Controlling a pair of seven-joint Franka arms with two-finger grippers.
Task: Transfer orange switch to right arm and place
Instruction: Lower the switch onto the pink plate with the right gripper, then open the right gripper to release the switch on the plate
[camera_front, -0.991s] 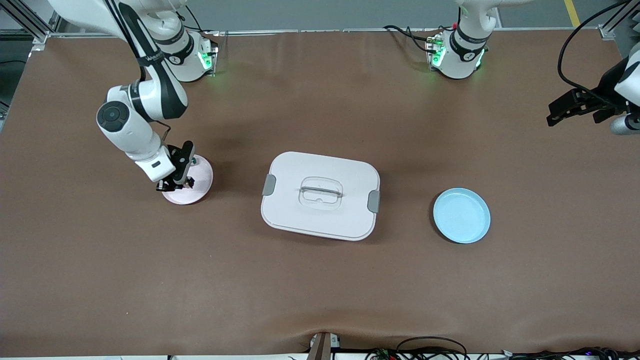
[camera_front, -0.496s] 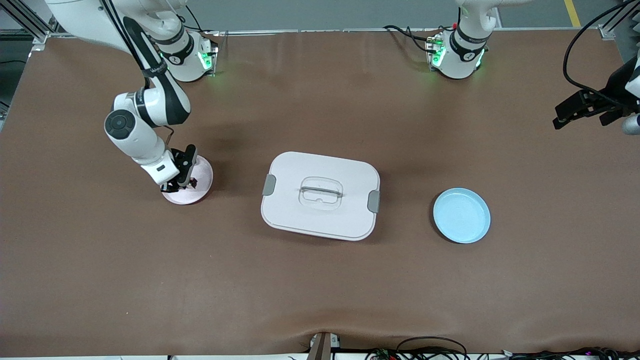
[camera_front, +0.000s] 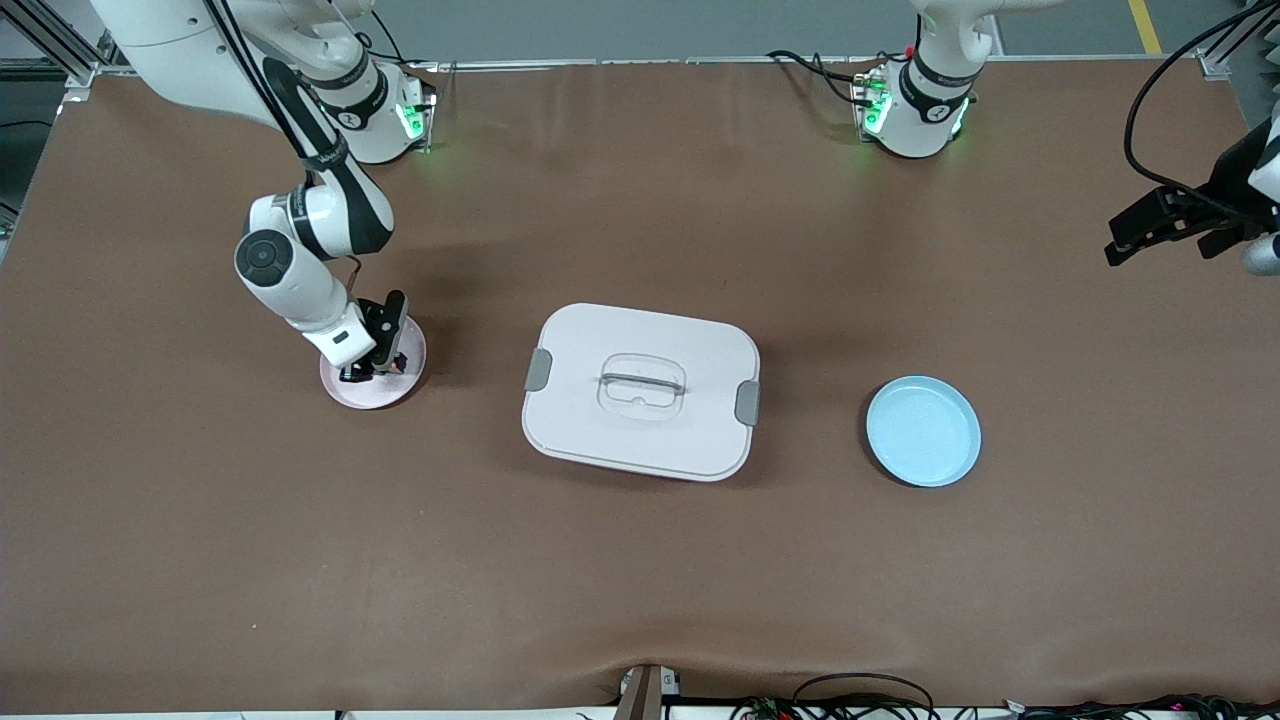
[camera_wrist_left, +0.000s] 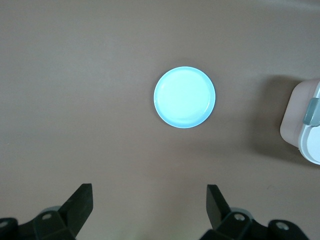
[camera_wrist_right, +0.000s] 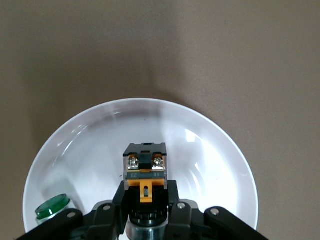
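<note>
The orange switch (camera_wrist_right: 145, 172), a small black block with an orange section and two screws, sits between my right gripper's (camera_wrist_right: 146, 194) fingers (camera_wrist_right: 121, 199), just over the pale pink plate (camera_wrist_right: 210, 150). In the front view the right gripper (camera_front: 372, 372) is low over that plate (camera_front: 398, 388) toward the right arm's end of the table. My left gripper (camera_front: 1122, 240) is open and empty, up in the air over the left arm's end of the table. In its wrist view the left gripper (camera_wrist_left: 150, 200) shows the light blue plate beyond its fingers.
A small green-topped part (camera_wrist_right: 52, 206) lies on the pink plate beside the right gripper. A white lidded box (camera_front: 640, 390) with grey latches stands mid-table; it shows in the left wrist view (camera_wrist_left: 306, 125) too. A light blue plate (camera_front: 923, 431) (camera_wrist_left: 184, 97) lies between the box and the left arm's end.
The right arm's hand has shifted a little toward the box over the pink plate, still holding the switch. The left gripper has drawn slightly farther toward its table end.
</note>
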